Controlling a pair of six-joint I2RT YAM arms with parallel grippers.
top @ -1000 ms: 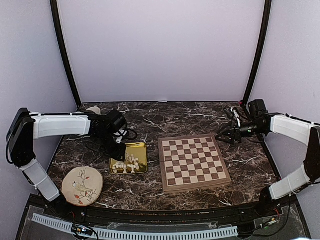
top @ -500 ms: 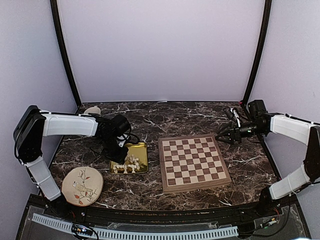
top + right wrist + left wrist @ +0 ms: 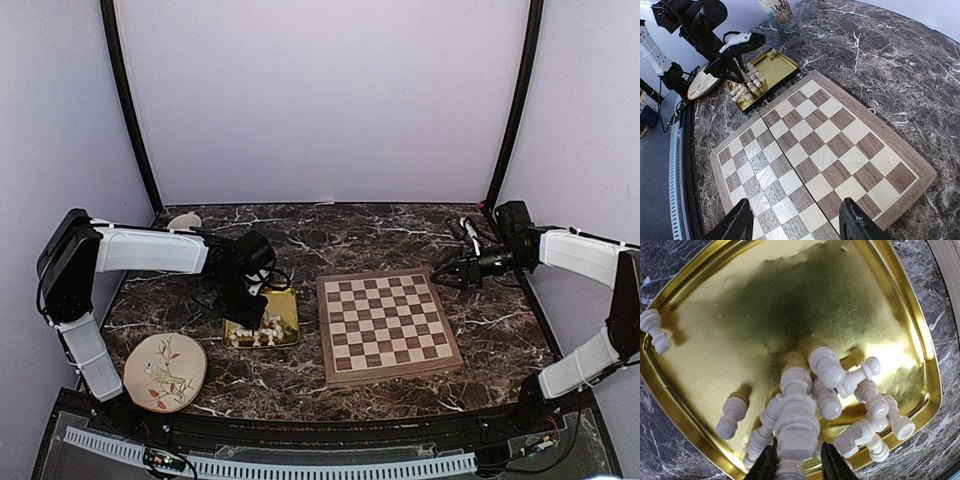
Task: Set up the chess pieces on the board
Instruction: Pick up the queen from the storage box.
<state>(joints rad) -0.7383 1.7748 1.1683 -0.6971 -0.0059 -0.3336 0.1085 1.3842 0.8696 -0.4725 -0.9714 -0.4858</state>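
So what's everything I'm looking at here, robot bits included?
chess pieces: a dozen or more, heaped and hard to count, cream-white, all in the gold tray
gold tray: one, shiny gold, left of the board
board: one, light and brown squares with a tan frame, centre-right, no pieces on it
plate: one, cream with a bird drawing, near left
cup: one, pale with a reddish picture, far left
table: one, dark marble
left claw: one, black, over the tray, fingers either side of one piece
right claw: one, black, open and empty, by the board's far right corner
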